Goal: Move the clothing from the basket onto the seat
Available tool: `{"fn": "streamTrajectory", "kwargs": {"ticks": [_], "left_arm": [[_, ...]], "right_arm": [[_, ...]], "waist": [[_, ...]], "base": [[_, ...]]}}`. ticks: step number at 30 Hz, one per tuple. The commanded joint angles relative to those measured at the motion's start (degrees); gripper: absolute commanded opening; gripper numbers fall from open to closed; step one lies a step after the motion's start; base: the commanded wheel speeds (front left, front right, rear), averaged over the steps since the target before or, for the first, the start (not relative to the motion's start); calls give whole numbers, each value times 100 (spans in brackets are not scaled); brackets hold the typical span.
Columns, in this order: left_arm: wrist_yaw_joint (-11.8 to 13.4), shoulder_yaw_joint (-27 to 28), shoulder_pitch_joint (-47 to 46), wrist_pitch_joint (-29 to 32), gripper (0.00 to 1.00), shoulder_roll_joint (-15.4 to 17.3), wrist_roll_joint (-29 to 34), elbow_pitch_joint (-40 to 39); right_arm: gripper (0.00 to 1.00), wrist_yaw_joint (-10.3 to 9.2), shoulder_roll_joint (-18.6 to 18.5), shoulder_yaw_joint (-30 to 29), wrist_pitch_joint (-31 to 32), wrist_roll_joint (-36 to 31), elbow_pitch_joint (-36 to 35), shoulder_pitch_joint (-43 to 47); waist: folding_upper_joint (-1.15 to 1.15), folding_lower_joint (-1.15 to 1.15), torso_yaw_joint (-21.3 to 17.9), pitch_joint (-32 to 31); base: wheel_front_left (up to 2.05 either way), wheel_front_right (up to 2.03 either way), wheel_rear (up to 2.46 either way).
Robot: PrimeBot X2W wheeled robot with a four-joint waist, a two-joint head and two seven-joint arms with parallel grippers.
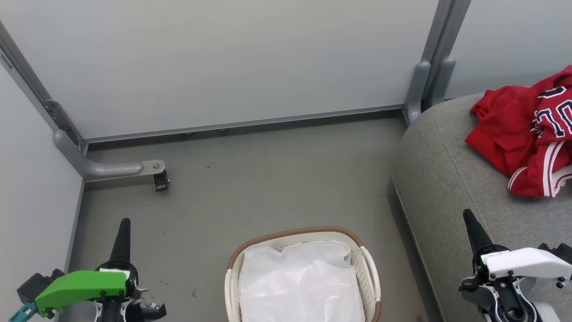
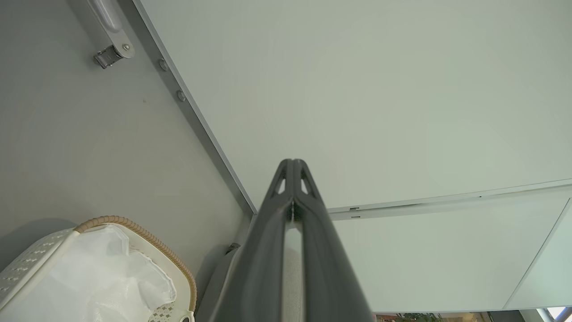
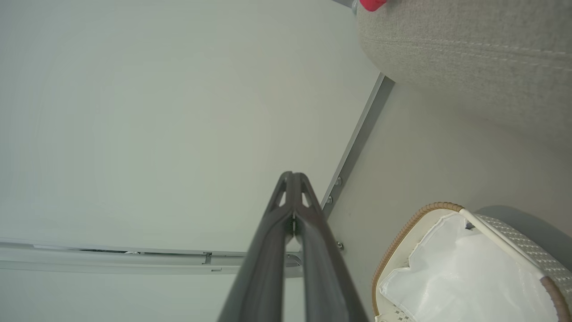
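Reading the clothing (image 1: 514, 129) first, we are making out dark navy, white-outlined digits on the red jersey, looking like "10" on two lines, with the frame edge cutting them off; a label on the right wrist's white cover (image 1: 527, 261) is proving too small for us to read. The clothing is lying crumpled on the seat (image 1: 447, 179), toward the right edge of the head view, white stripe trim showing along its lower folds. The basket (image 1: 295, 232) is sitting on the floor (image 1: 268, 179) just left of the seat, holding its white liner (image 1: 299, 277). We are seeing the left gripper (image 1: 124, 226) at the lower left, under a green cover (image 1: 80, 286), pointing up the view over the floor, well apart from the basket. The right gripper (image 1: 469, 217) is hanging at the lower right over the seat's near part, well short of the clothing. Both pairs of jaws are clenched, grasping nothing: each wrist view is showing its two dark fingers (image 2: 268, 250) meeting at the tips before a pale wall panel (image 1: 223, 67). The left wrist view is giving us the basket's woven rim at its lower left and a metal foot (image 2: 111, 51) of the panel frame at the top left. The right wrist view is adding the seat's stitched seam across its top right, a red sliver of the clothing at the top edge, and the basket at the lower right
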Motion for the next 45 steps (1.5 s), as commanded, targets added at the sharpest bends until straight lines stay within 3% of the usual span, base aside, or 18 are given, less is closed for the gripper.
{"fn": "streamTrajectory", "kwargs": {"ticks": [1,34,45], "left_arm": [[-25,34,-127,31,0,46,-145,-52],[-33,205,-198,412,0,27,-1316,-120],[-33,221,-188,425,0,13,-1293,-117]], "right_arm": [[0,-2,-34,-31,35,137,-47,-85],[0,-2,-47,-120,389,1494,-74,-110],[0,-2,-46,-118,395,1493,-73,-109]], "waist": [[14,0,-8,-2],[19,0,-177,-36],[19,0,-180,-36]], "base": [[0,0,0],[0,0,0],[0,0,0]]}}
